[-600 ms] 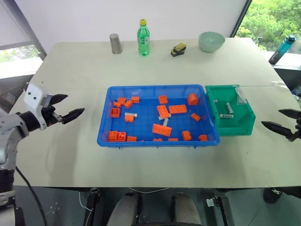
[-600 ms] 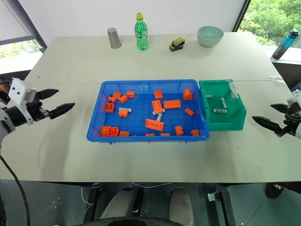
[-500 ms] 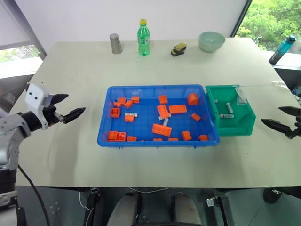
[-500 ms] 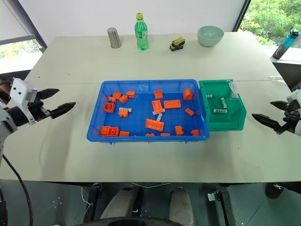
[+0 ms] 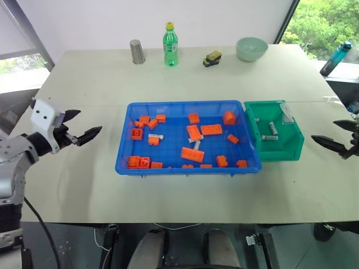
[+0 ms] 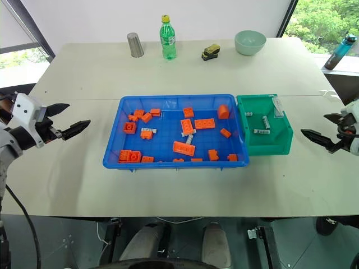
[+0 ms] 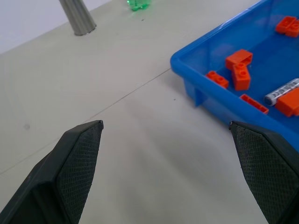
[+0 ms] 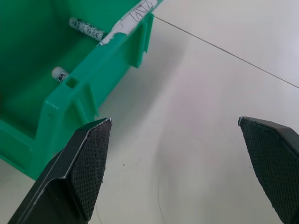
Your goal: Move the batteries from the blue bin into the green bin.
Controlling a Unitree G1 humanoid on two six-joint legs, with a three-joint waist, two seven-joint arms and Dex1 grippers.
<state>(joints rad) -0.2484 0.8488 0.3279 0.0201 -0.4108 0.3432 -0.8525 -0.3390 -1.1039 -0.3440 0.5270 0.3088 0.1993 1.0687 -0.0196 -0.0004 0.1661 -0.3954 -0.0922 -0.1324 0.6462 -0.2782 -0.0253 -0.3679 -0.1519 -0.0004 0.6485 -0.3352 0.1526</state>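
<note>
While both arms hover over the pale table (image 5: 179, 196), the left hand (image 5: 78, 128) sits well to the left of the large, shallow, bright-blue plastic bin (image 5: 127, 147), with its two black fingers spread wide and nothing between them. The right hand (image 6: 324, 129) sits to the right of the small, deeper green plastic bin (image 5: 291, 150), fingers likewise spread wide and empty.

The blue bin rests at the table centre, and the green bin stands just beside its right wall. Orange toy bricks (image 5: 192, 154) lie scattered across the blue bin floor. Among them lie small silver-grey cylindrical batteries (image 5: 156, 136): one left of centre beside a brick, another near the middle. Further batteries lie inside the green bin, apart from one another.

Along the far table edge stand a grey metal cup (image 5: 137, 51), a green plastic bottle with a yellow cap (image 5: 170, 45), a small yellow-and-black object (image 5: 212, 58) and a pale green bowl (image 5: 251, 49).
</note>
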